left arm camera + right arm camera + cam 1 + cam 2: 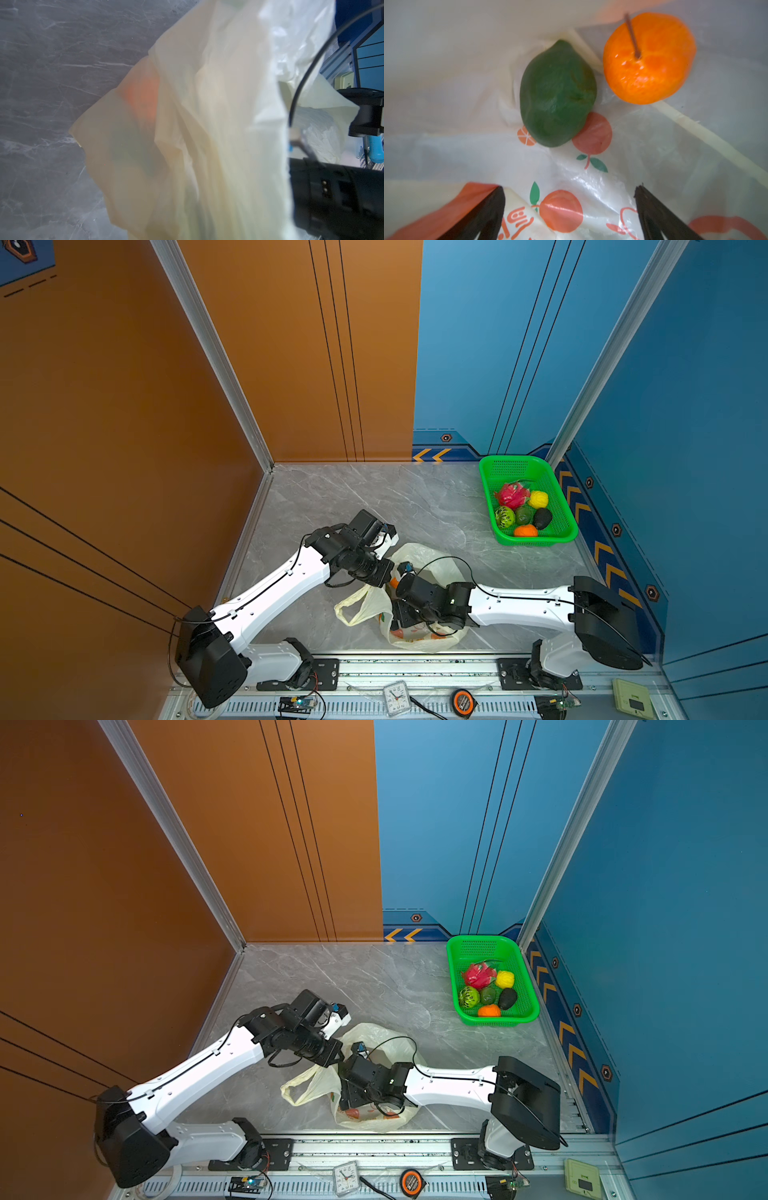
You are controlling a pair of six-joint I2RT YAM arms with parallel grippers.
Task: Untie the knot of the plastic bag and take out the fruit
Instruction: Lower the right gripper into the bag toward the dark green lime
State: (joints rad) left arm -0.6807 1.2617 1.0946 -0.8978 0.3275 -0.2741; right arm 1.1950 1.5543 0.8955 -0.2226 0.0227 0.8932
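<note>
The plastic bag [419,639] [374,1121] lies open at the front middle of the table, one handle loop [353,610] slack to its left; the knot is out of view. My left gripper [384,570] [332,1052] is shut on the bag's upper edge, and bag film [207,124] covers its jaws in the left wrist view. My right gripper [571,197] [399,614] is inside the bag, open, with only printed film between its black fingers [492,209]. Ahead of it lie a green fruit [557,93] and an orange [649,58].
A green basket [513,459] [482,938] at the back right holds a dragon fruit [512,494], a yellow fruit [538,499], a dark avocado [542,518] and more. A clock [397,697] and a tape measure [462,702] sit on the front rail. Walls close in three sides.
</note>
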